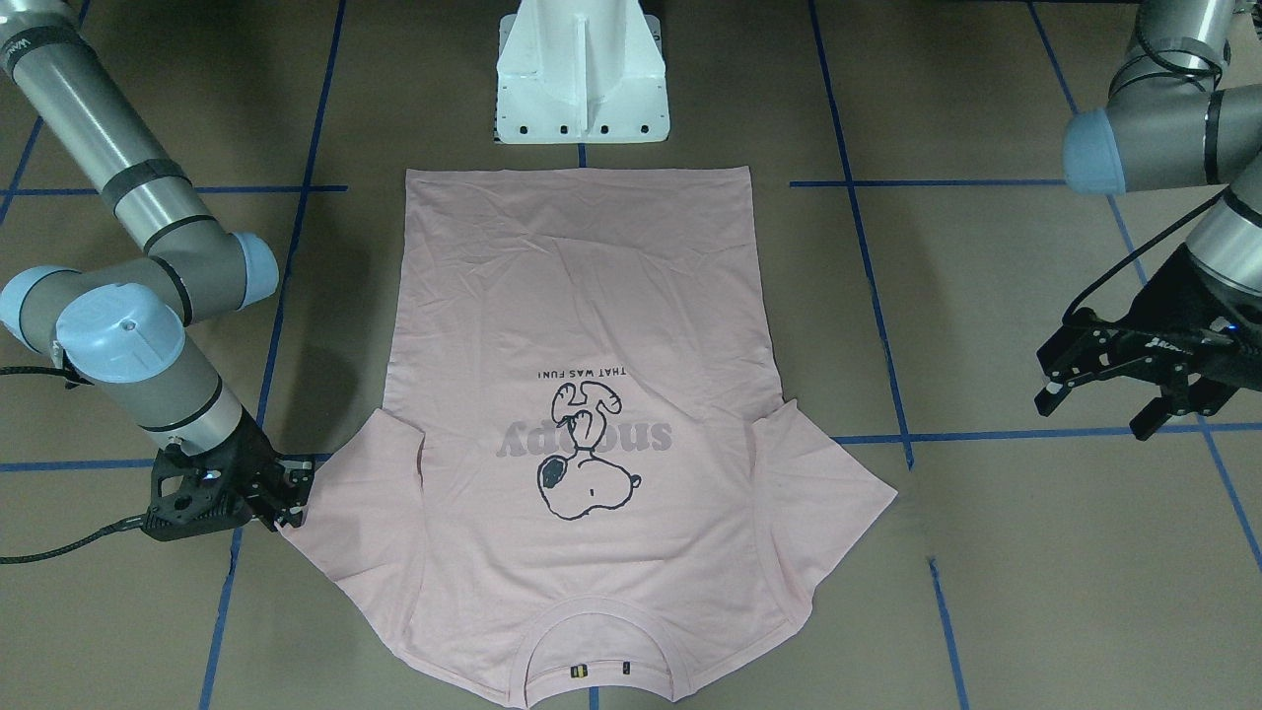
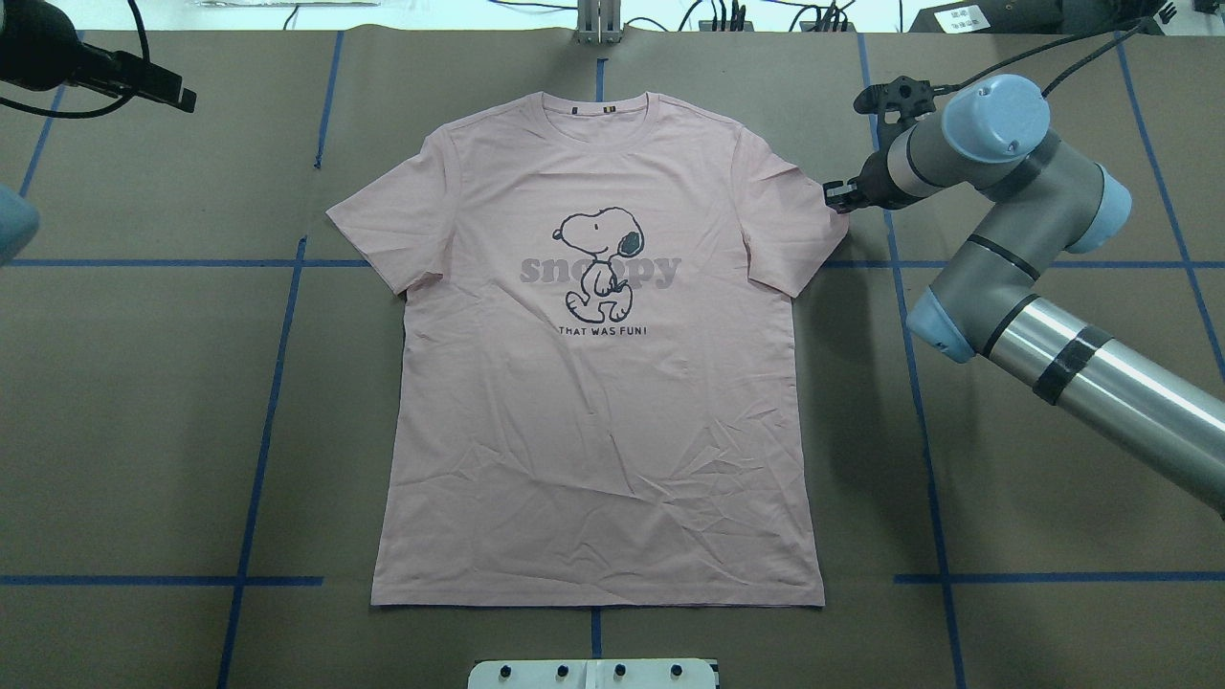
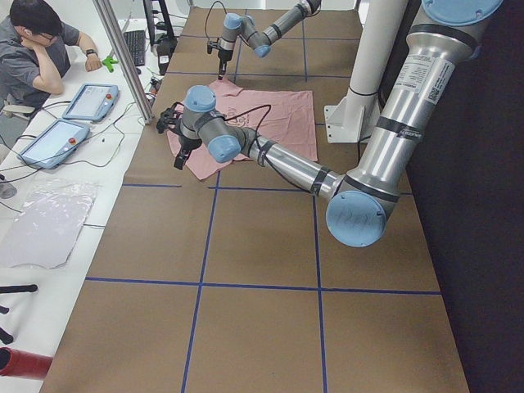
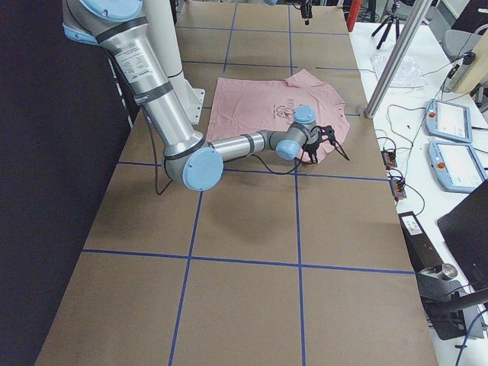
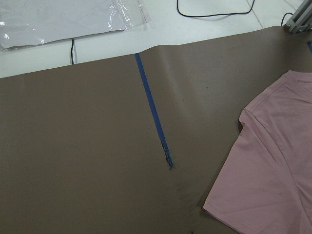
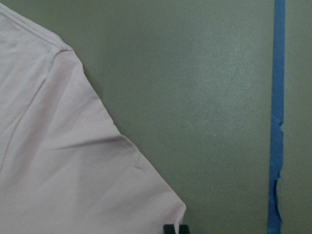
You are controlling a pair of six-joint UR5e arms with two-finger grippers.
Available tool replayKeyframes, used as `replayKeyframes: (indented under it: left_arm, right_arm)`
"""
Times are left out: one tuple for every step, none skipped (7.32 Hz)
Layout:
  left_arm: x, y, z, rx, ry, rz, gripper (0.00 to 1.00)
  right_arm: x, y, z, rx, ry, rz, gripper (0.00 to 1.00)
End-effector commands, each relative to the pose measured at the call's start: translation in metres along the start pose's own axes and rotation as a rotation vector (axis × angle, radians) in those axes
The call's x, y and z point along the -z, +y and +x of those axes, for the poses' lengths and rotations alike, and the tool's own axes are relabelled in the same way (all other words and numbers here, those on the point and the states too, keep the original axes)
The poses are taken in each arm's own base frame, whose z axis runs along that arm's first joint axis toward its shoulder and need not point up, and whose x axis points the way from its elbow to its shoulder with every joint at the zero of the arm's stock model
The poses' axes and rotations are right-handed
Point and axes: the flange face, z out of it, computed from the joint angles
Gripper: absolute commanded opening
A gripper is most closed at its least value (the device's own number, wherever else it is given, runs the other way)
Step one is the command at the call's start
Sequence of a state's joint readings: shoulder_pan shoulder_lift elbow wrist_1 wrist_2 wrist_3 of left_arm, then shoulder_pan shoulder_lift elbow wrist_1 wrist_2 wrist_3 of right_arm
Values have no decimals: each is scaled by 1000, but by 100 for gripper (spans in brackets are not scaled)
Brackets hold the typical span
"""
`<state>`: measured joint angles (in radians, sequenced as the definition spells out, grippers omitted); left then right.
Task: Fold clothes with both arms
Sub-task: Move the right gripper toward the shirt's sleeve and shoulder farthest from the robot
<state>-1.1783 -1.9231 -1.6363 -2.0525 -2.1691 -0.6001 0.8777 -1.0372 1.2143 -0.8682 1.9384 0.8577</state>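
Pale pink T-shirt (image 1: pixel 592 296) lies flat, print up, faintly creased, centre frame on the brown table (image 1: pixel 1035 592). Right gripper (image 1: pixel 291 498), lower left, pinches a sleeve corner; jaws closed. Left gripper (image 1: pixel 1094 414), right edge, fingers spread, clear of cloth. The top and front views show the bottom hem.

A pale pink short-sleeved T-shirt (image 4: pixel 259 99) lies spread flat on the brown paper-covered surface (image 4: pixel 244 297) crossed by blue tape lines (image 4: pixel 297 221), while the near grey metal tube right arm (image 4: pixel 236 145) reaches its black hand (image 4: pixel 314 152) to the shirt's near sleeve edge.
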Motion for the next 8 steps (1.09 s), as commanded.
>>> replayKeyframes:
  left_arm:
    - [1, 2, -2, 2, -2, 0, 100]
    - [2, 2, -2, 1, -1, 1, 100]
    - [1, 3, -2, 2, 0, -1, 100]
    - [2, 4, -2, 2, 0, -1, 100]
    - [2, 3, -3, 2, -1, 0, 100]
    - [2, 3, -3, 2, -1, 0, 100]
    - [2, 4, -4, 3, -2, -1, 100]
    - [2, 4, -4, 5, -3, 0, 100]
  right_arm:
    - [27, -10, -26, 15, -59, 34, 0]
    - [38, -14, -41, 27, -88, 43, 0]
    - [50, -31, -74, 13, -119, 63, 0]
    - [53, -39, -107, -22, -150, 67, 0]
    - [50, -53, -133, -33, -158, 71, 0]
    - [49, -71, -159, -33, -148, 104, 0]
    - [36, -79, -167, -38, -120, 108, 0]
    - [24, -73, -178, -32, -85, 139, 0]
